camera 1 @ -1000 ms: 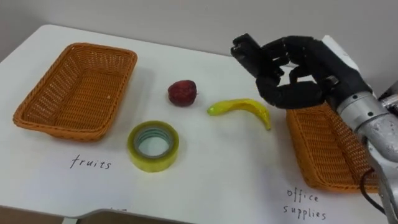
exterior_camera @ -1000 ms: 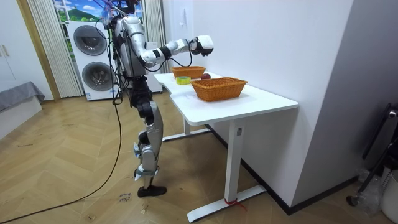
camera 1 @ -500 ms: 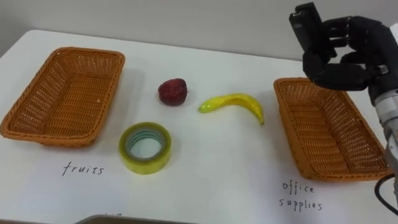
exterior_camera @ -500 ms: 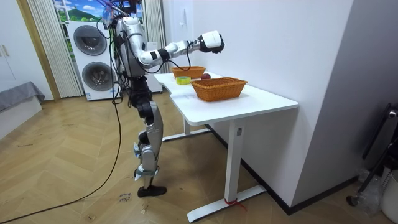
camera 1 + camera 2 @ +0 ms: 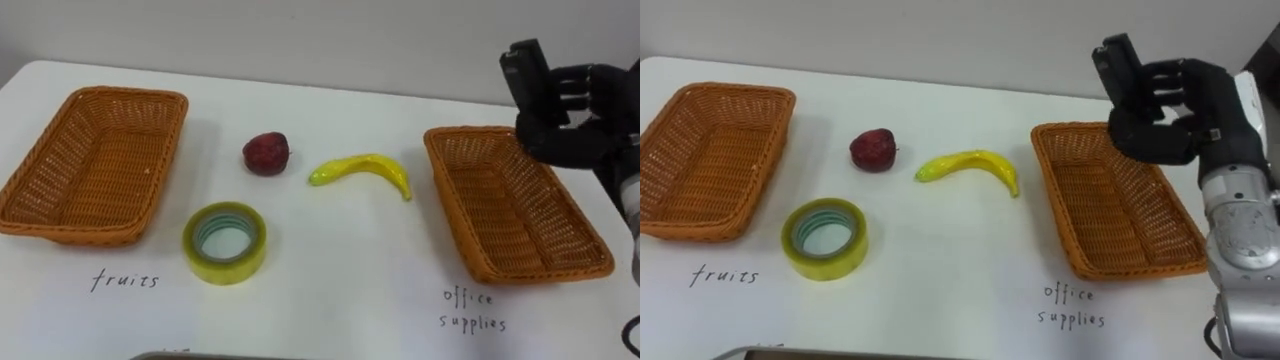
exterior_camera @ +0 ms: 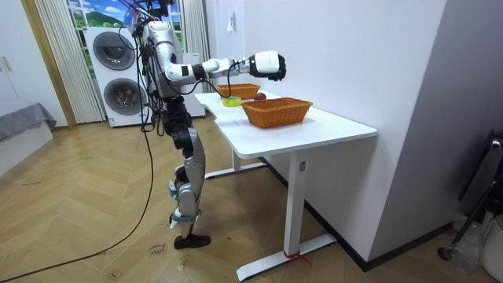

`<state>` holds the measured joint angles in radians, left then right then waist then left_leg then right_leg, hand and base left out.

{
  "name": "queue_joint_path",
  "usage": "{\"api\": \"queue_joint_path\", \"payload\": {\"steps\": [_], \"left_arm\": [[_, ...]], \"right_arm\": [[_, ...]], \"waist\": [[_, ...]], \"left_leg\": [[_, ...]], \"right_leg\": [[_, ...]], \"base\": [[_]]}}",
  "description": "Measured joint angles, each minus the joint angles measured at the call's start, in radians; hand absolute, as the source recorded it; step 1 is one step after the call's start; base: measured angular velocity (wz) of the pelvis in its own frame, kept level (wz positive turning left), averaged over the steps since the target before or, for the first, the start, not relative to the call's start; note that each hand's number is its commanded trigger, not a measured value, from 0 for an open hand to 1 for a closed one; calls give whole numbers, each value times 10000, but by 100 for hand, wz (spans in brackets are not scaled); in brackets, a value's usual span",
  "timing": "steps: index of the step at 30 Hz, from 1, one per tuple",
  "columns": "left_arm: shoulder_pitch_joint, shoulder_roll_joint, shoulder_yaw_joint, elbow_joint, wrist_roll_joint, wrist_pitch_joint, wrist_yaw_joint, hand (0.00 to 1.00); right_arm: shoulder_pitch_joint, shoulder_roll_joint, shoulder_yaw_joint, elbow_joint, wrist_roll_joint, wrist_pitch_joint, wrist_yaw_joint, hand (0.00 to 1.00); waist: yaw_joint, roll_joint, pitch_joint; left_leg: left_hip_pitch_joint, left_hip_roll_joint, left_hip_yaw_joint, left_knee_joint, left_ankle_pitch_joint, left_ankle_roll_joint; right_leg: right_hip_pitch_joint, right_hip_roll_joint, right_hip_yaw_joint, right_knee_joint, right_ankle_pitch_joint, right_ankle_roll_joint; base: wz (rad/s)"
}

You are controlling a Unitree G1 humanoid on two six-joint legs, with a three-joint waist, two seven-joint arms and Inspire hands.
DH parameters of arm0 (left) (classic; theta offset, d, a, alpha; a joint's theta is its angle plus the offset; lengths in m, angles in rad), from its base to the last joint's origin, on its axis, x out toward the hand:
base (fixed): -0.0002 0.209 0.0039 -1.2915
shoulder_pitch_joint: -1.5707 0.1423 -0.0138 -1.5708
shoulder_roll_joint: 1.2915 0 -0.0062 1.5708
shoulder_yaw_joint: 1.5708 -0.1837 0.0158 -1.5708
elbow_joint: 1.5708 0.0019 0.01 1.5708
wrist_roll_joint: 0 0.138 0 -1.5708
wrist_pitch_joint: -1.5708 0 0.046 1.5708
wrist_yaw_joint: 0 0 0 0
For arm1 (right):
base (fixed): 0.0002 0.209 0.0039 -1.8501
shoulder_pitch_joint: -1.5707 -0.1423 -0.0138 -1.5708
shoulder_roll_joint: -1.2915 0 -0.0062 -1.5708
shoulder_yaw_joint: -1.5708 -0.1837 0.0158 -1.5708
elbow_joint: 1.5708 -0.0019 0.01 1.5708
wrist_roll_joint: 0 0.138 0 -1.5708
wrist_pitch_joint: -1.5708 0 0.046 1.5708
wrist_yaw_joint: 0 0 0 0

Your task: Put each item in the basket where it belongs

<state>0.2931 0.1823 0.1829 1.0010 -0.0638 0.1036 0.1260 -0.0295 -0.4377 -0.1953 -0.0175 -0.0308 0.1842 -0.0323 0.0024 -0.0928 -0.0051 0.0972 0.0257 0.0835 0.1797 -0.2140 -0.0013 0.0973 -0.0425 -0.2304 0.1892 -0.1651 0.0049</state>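
My right hand (image 5: pixel 585 110) hovers over the far right corner of the right wicker basket (image 5: pixel 510 205), fingers curled round a small black oblong object (image 5: pixel 525 72) that sticks up out of the grip. That basket is empty and marked for office supplies. On the white table lie a dark red fruit (image 5: pixel 266 154), a yellow banana (image 5: pixel 362 168) and a yellow roll of tape (image 5: pixel 224 242). The left basket (image 5: pixel 95 165), marked for fruits, is empty. In the room view the right hand (image 6: pixel 267 65) reaches out above the table.
The white table (image 5: pixel 340 270) has handwritten labels in front of each basket. A plain wall runs just behind it. In the room view I stand at the table's long front side, with washing machines (image 6: pixel 118 75) behind me and wooden floor around.
My right hand has carried the black object from above the banana to the right, over the right basket. The head camera has shifted, so the table scene sits further left.
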Motion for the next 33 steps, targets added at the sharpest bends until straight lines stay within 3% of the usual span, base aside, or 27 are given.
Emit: {"api": "queue_joint_path", "payload": {"steps": [5,13,19,20,21,23,25,33], "left_arm": [[63,-96,1,-1,-34,1,-4,0],[34,-90,5,-11,-28,48,-5,0],[-32,0,4,-18,-1,95,-77,0],[-49,-1,3,-17,0,95,-99,0],[-73,0,3,-17,0,95,-125,0],[-110,6,4,-17,0,95,-152,0],[-157,18,5,-17,0,93,-251,0],[-184,19,9,-17,5,91,-315,0]], "right_arm": [[168,0,0,333,-147,24,160,100],[176,2,1,510,-499,23,473,100],[203,7,86,905,-1139,19,929,100],[220,7,87,933,-1199,20,1011,73],[231,14,91,960,-1284,20,1141,62],[232,15,92,967,-1368,20,1279,18],[231,15,91,967,-1390,20,1422,2],[231,19,90,965,-1463,17,1664,0]], "waist": [[-18,10,-3],[8,-110,27],[27,-70,47],[29,-59,55],[30,-39,68],[29,-20,70],[30,-23,68],[44,-48,52]], "left_leg": [[-18,6,78,-8,1,0],[-66,-1,73,-25,0,1],[-70,20,83,5,-1,-2],[-72,20,85,3,-2,-2],[-73,19,96,-1,-2,-2],[-79,20,108,-5,-2,-2],[-79,21,111,-5,-2,-2],[-71,21,126,-4,-1,-2]], "right_leg": [[-63,12,71,9,0,0],[-123,11,76,-22,-1,1],[-140,34,87,-35,-2,3],[-143,33,87,-34,-2,3],[-150,34,96,-33,-2,3],[-164,35,107,-34,-2,3],[-165,36,112,-35,-3,3],[-166,37,135,-38,-3,3]], "base": [[-5],[0],[0],[0],[0],[0],[0],[0]]}}
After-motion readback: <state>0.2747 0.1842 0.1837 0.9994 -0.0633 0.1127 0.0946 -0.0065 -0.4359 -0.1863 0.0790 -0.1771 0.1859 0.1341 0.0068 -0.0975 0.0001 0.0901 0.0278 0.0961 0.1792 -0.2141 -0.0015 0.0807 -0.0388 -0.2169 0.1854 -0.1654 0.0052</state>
